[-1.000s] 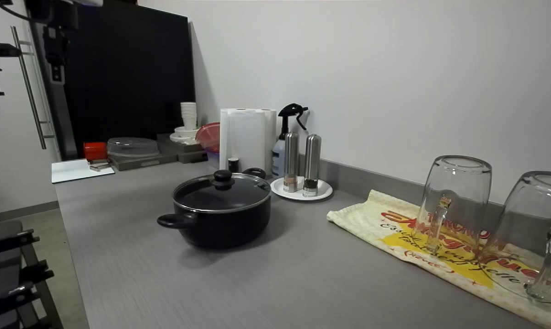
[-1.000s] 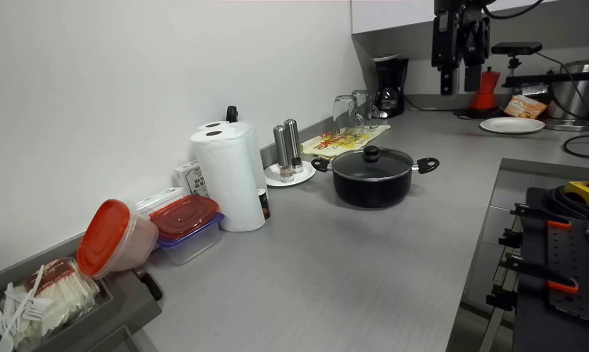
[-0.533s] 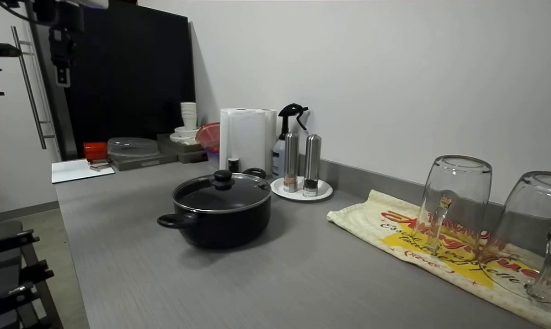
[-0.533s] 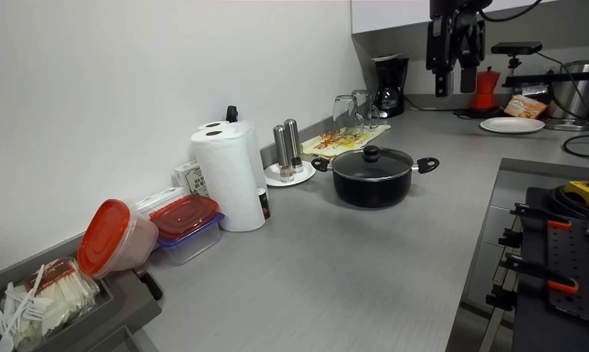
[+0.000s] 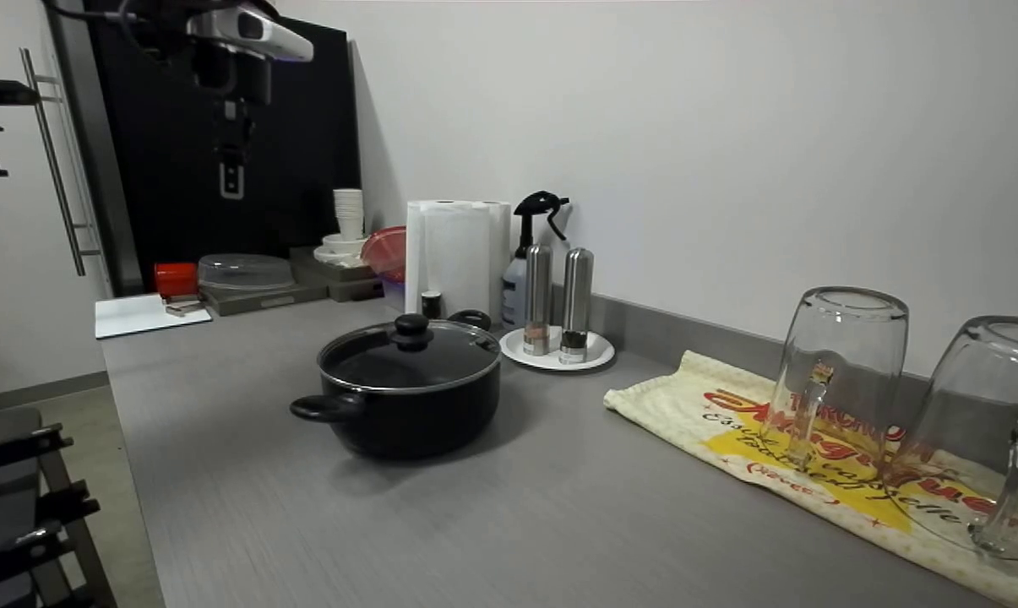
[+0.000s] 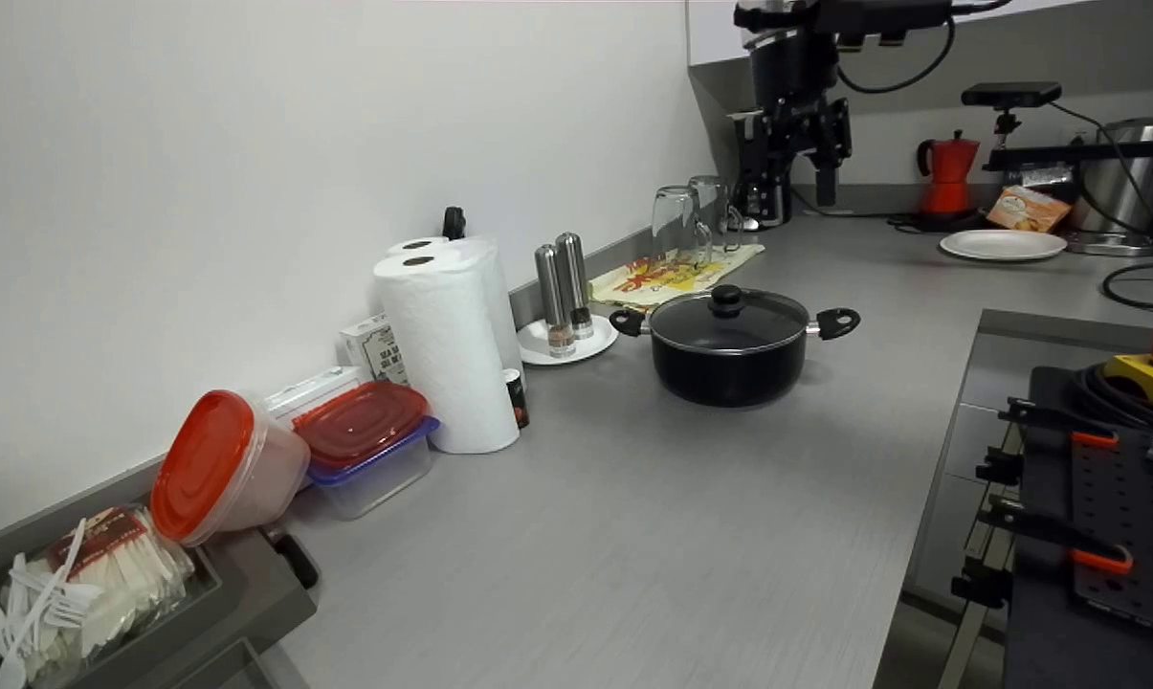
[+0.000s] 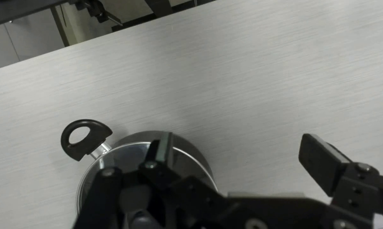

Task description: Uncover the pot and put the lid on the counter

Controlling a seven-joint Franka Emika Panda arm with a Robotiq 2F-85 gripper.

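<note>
The long, flat, matte grey surface (image 5: 559,515) runs along a plain pale wall (image 5: 711,152). At its far end, in an exterior view, I see a tall, flat black panel (image 5: 314,143). A white-and-black robot arm (image 5: 259,34) reaches in overhead, its end pointing down.

A cream cloth (image 5: 686,414) printed in red and yellow lies near the wall. The wide, low black cooking pot (image 5: 416,431) sits upright on the bare grey, apart from that cloth, two small black handles (image 5: 335,410) jutting from opposite sides. A round see-through glass lid (image 5: 407,367) with a thin shiny rim lies level on top, so the pot stands covered.

Rolls of white paper towel (image 6: 447,364) stand on end close to the wall, and two clear glass mugs (image 5: 846,355) rest on the cloth, wider ends down. The black pincer (image 7: 237,148) hangs high over the surface, well apart from the lid, its two fingers (image 7: 321,165) spread wide. In the wrist view one finger overlaps the lid and the other shows against the grey.

A pale spray bottle (image 5: 514,295) with a black head stands beside the rolls. Near the pot, toward the wall, a round white plate (image 5: 600,348) bears two slim upright mills (image 5: 578,287) of shiny steel with clear lower ends. Smallest to my eye is the round black knob (image 5: 411,328) rising from the middle of the lid.
</note>
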